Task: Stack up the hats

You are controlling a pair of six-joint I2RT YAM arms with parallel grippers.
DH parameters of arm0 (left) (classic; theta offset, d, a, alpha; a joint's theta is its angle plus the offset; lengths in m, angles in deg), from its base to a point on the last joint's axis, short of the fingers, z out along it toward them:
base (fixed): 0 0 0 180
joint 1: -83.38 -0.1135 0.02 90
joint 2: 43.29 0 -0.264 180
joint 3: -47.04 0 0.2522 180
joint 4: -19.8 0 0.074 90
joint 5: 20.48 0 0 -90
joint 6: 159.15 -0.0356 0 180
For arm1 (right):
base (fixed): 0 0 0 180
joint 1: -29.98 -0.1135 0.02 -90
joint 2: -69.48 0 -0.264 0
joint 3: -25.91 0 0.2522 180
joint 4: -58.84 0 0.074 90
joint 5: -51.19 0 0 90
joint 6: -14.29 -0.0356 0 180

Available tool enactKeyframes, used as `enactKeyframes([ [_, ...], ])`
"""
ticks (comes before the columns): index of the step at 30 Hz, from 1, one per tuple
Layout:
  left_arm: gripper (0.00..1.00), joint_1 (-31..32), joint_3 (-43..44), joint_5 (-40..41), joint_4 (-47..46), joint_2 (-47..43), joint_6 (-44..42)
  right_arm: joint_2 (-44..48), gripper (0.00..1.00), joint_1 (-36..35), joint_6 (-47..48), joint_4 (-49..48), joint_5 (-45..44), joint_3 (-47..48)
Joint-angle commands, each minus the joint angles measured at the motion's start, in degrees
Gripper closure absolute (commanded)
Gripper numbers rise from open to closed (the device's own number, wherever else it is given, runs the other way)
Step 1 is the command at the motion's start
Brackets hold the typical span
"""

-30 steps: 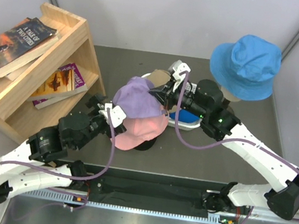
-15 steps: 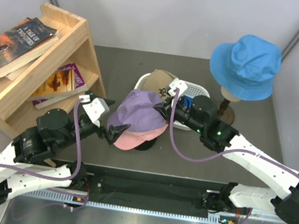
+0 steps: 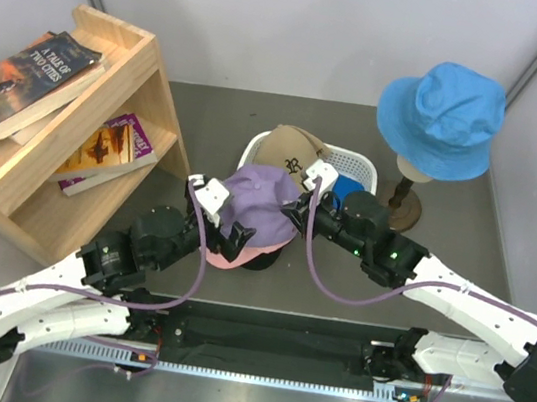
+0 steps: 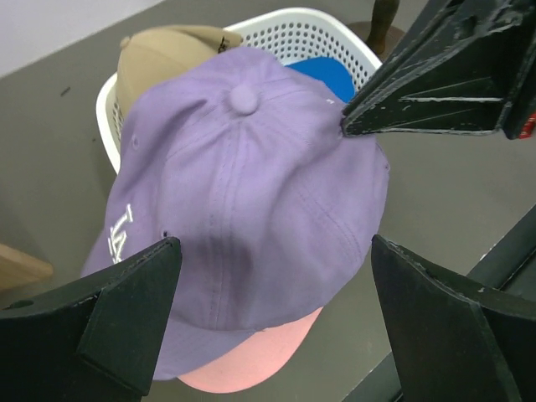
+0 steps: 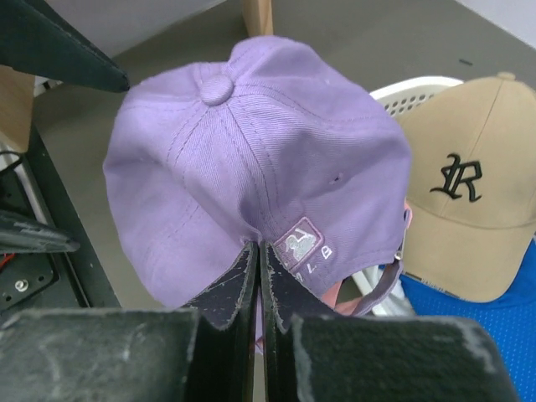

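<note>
overhead view looking down, both wrist views close, sharing lavender cap point(image 3: 260, 203)

I am working in a lab-style test booth: bare grey walls point(image 3: 305, 25) close in a dark worktop point(image 3: 212, 102), props stand staged on it, a wooden bookshelf point(image 3: 77, 132) and a hat stand point(image 3: 406, 196), and a metal rail point(image 3: 253, 371) fronts it.
</note>
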Motion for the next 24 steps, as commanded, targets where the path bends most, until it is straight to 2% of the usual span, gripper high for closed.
enactKeyframes([
  [1, 0.01, 0.2, -2.4, 3.3, -5.6, -1.4, 5.4, 2.6, 1.00, -1.2, -1.8, -1.8, -2.3, -1.1],
  [9, 0.01, 0.2, -5.0, 10.5, -1.3, -2.3, 10.8, 2.4, 1.00, -2.1, -3.6, -2.4, -3.9, -4.1],
  [15, 0.01, 0.2, -8.5, 9.8, -1.9, -2.7, 12.6, 2.4, 1.00, -2.2, -3.8, -1.1, -4.7, -4.1],
  [20, 0.01, 0.2, -7.8, 12.1, 0.8, 0.8, 14.3, 2.9, 1.00, -2.4, -4.7, -1.1, -5.3, -4.8],
  [24, 0.01, 0.2, -7.7, 11.2, 2.4, 1.7, 15.4, 4.9, 0.82, -2.4, -4.7, 0.8, -5.3, -4.1],
])
